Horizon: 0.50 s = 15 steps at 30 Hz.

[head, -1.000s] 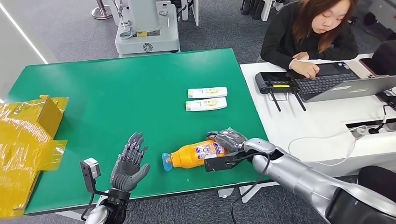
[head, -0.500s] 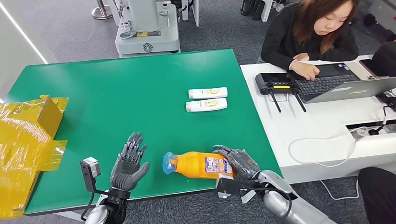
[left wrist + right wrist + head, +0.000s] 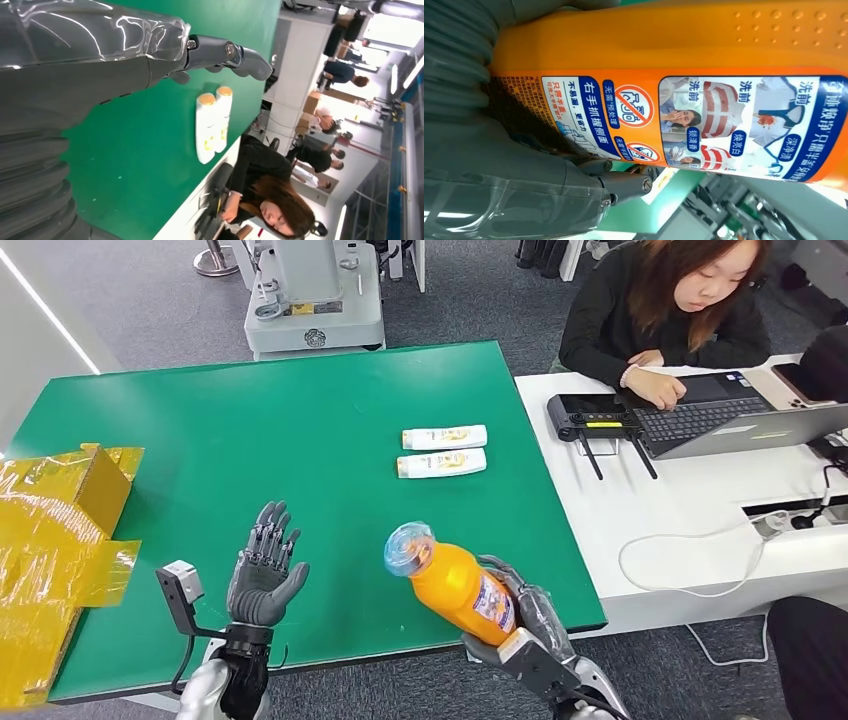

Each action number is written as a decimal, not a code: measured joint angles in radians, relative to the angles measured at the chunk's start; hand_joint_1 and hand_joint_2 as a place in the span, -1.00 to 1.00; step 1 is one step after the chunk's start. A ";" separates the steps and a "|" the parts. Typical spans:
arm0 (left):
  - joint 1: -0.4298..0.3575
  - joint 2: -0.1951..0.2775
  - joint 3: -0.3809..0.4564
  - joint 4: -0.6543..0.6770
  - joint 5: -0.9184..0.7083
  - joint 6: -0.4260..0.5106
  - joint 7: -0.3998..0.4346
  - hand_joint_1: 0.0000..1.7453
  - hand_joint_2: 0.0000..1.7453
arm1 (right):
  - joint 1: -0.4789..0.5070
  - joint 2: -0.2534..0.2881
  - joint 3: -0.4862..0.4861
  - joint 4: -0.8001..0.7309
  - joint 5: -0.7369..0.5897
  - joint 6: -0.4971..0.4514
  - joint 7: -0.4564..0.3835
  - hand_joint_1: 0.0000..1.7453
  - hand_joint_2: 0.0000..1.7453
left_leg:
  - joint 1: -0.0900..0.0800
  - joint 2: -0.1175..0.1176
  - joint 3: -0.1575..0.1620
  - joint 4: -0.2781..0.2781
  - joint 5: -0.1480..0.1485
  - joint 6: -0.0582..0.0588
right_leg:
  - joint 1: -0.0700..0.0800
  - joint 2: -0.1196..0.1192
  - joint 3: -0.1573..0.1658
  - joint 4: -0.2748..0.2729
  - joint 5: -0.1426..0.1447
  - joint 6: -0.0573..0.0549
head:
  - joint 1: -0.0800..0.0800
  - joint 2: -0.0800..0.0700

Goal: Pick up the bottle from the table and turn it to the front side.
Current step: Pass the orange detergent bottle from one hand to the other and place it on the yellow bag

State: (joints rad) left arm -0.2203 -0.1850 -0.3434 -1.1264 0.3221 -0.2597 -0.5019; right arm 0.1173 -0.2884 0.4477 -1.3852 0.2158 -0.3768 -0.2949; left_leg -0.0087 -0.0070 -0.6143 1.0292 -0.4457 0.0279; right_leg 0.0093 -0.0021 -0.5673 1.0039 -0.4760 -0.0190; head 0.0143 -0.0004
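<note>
The right hand (image 3: 525, 625) grasps the orange detergent bottle (image 3: 455, 585) by its base, off the green table (image 3: 300, 440) at about five o'clock, cap tilted toward eleven. Turning it risks slippage. The left hand (image 3: 265, 570) hovers, fingers released.

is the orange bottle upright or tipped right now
Tipped: the orange bottle leans in the right hand, blue cap up and toward the left hand's side.
</note>
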 joint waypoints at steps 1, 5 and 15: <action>-0.010 0.002 -0.005 0.005 -0.001 0.001 -0.006 -1.00 1.00 | -0.002 0.008 -0.015 0.000 -0.014 0.003 -0.021 1.00 1.00 | 0.000 0.000 0.000 0.000 0.000 0.000 | 0.000 0.000 0.000 0.000 0.000 0.000 | 0.000 0.000; -0.049 0.006 -0.022 0.010 -0.028 -0.004 -0.012 -1.00 1.00 | -0.047 0.047 -0.074 0.013 -0.041 0.043 -0.097 1.00 1.00 | 0.000 0.001 0.000 0.000 0.001 0.000 | 0.000 0.001 0.000 0.000 0.001 0.000 | 0.000 0.000; -0.176 -0.015 -0.032 -0.021 -0.081 -0.059 0.060 -1.00 1.00 | -0.345 0.150 -0.109 0.193 -0.008 0.109 -0.164 1.00 1.00 | 0.000 0.002 0.000 0.000 0.003 0.000 | 0.000 0.003 -0.001 0.001 0.004 0.000 | 0.000 0.000</action>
State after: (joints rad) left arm -0.3962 -0.2002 -0.3754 -1.1476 0.2410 -0.3185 -0.4424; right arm -0.2273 -0.1380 0.3387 -1.1922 0.2076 -0.2678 -0.4586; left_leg -0.0088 -0.0047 -0.6144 1.0296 -0.4423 0.0275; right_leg 0.0093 0.0004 -0.5684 1.0051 -0.4720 -0.0194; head 0.0142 -0.0004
